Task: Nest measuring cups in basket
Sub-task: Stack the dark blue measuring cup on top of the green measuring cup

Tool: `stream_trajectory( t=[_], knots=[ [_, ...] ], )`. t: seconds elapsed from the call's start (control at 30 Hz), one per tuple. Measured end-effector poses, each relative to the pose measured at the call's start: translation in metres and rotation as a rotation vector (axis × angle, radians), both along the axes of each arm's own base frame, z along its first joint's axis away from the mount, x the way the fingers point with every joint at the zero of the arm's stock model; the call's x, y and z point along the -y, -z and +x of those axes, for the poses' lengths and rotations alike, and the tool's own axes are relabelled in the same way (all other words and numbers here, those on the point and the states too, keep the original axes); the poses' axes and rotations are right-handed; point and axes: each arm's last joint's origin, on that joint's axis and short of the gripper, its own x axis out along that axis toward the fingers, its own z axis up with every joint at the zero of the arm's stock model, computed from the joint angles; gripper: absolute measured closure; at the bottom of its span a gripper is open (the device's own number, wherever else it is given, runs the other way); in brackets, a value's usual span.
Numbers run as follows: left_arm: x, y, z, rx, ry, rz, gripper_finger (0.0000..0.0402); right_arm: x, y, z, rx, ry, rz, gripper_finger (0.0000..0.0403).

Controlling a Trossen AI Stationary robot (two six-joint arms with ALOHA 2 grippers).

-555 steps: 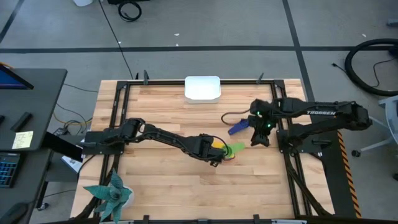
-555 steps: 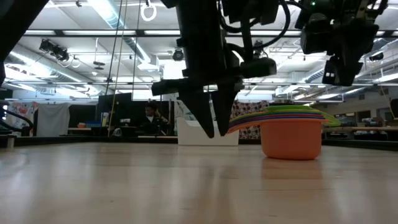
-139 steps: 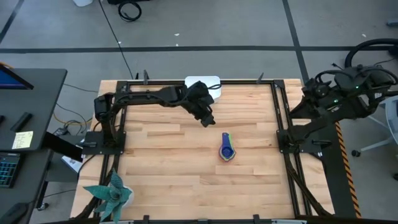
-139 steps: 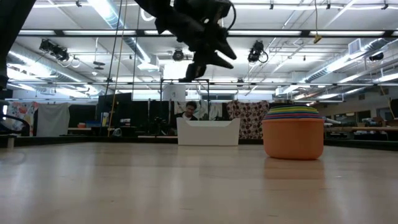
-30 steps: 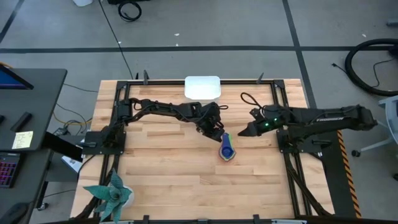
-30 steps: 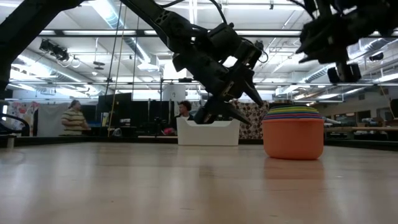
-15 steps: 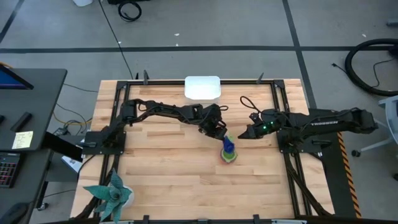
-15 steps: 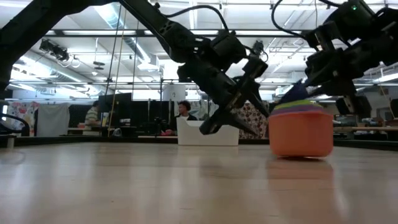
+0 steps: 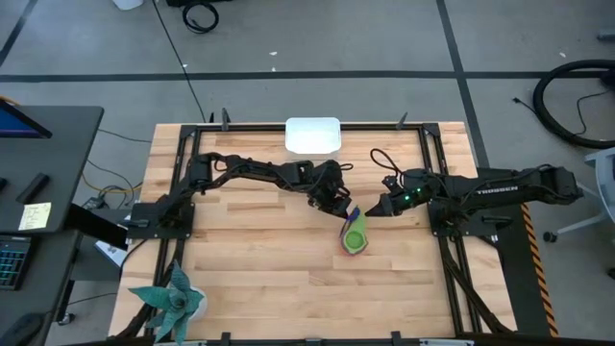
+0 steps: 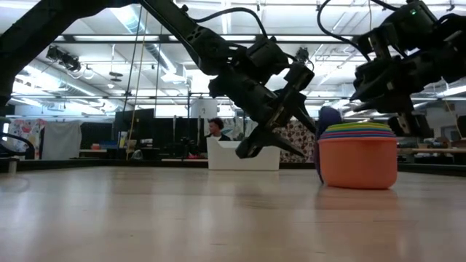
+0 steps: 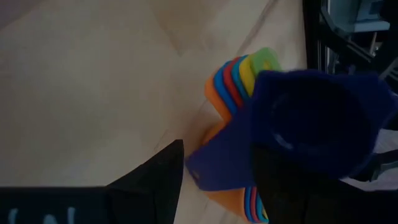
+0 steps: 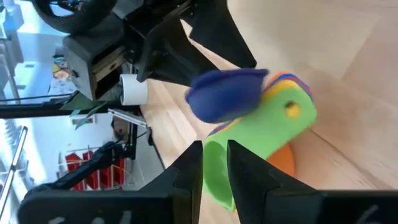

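Your nested cup stack sits mid-table, well apart from basket. Left gripper open beside dark blue cup; right gripper pinches green cup.

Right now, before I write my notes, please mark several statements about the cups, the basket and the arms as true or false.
1. The measuring cups lie inside the basket. False: they stand on the bare table, and the basket stands apart at the far edge.
2. The lowest cup of the stack is the orange cup. True.
3. The dark blue cup sits flat, nested in the stack. False: it sticks up, tilted, at the stack's side.
4. The left arm and the right arm both have their jaws close to the stack. True.
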Motion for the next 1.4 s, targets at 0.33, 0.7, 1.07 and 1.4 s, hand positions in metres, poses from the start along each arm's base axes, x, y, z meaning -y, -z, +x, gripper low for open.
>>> stream_trajectory(
  t=[0.33, 0.7, 1.07, 1.4],
  knots=[
    [-0.005, -0.001, 0.000, 0.013, -0.005, 0.006, 0.0212, 0.000, 0.000, 0.000, 0.009, -0.013, -0.022, 0.0325],
    [-0.005, -0.001, 0.000, 0.016, 0.001, 0.013, 0.0212, 0.000, -0.001, 0.001, 0.029, -0.036, -0.051, 0.0325],
    [-0.038, 0.002, -0.012, -0.008, 0.035, -0.068, 0.0212, 0.012, -0.001, 0.000, 0.032, 0.070, -0.145, 0.0325],
    [-0.053, -0.001, -0.017, 0.055, 0.134, -0.122, 0.0212, 0.017, -0.002, -0.001, 0.039, 0.078, -0.138, 0.0325]
  ],
)
